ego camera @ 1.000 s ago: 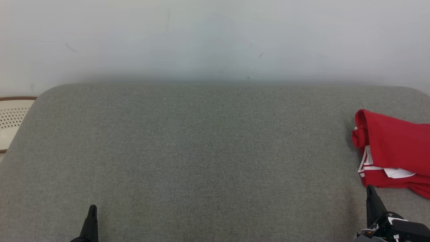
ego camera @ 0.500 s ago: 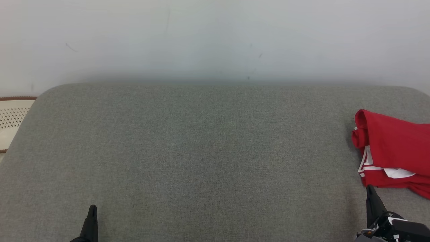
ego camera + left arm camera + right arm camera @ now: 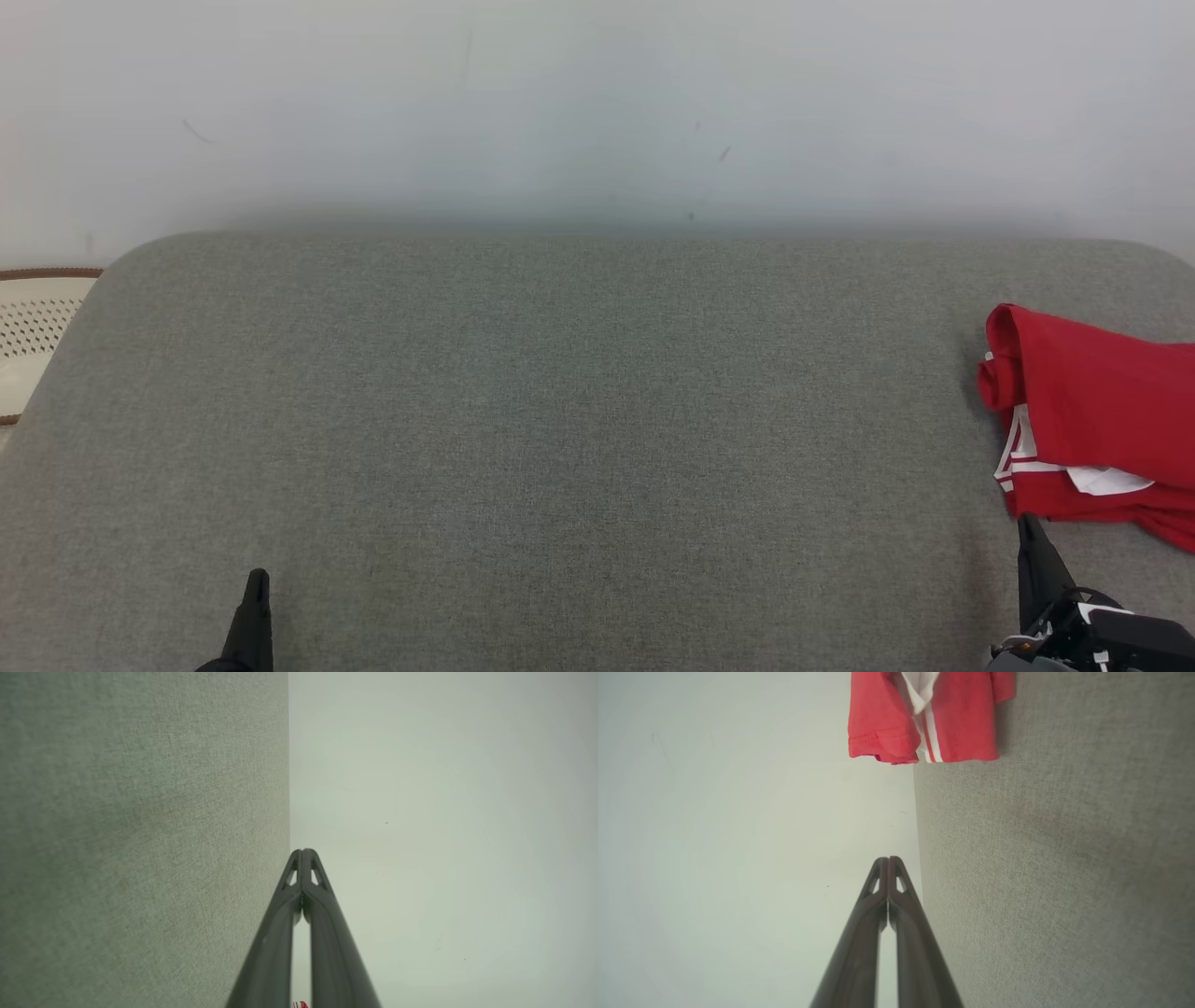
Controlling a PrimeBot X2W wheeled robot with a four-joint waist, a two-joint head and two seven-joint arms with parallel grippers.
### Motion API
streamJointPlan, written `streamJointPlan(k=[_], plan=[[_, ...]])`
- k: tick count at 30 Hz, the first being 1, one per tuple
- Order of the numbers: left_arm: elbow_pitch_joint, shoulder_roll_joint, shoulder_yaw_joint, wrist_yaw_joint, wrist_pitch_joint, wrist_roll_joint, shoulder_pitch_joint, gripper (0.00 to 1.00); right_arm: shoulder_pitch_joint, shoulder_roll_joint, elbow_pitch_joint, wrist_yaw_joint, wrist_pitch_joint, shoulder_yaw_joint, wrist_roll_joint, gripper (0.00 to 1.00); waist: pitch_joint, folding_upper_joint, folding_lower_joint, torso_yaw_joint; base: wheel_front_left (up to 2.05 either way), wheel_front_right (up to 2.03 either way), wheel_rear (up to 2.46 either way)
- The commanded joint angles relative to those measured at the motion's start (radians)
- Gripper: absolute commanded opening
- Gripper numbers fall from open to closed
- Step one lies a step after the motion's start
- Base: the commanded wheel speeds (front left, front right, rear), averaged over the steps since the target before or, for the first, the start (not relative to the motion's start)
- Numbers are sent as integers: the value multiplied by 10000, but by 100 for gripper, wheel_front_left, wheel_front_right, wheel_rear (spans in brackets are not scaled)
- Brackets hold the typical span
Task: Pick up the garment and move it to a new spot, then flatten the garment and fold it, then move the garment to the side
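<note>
By my reading the last step is in hand or finished. The red cloth garment with white stripes (image 3: 1102, 411) lies as a folded bundle at the far right of the grey woven-cloth counter with rounded corners (image 3: 560, 420). My left gripper (image 3: 255, 579) and right gripper (image 3: 1027, 523) are both clenched on nothing, tips pressed together, low at the near edge. The right one is near the garment's hem. If the fold needs tidying, my right gripper must first open, then pinch that stitched hem. The cloth looks soft and limp, with one end rolled. The counter's weave is coarse and matte and will likely drag on it.
</note>
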Motion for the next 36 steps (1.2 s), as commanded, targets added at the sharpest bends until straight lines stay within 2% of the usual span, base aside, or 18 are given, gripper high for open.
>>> streamJointPlan(k=[1,36], plan=[[-17,32,28,-25,8,-26,-45,0,0,19,-38,4,19,-4,43,0,0,-1,0,0,0,0,0],[-16,32,28,-26,7,-26,-45,0,1,19,-38,4,19,-2,43,0,0,-1,0,0,0,0,0]])
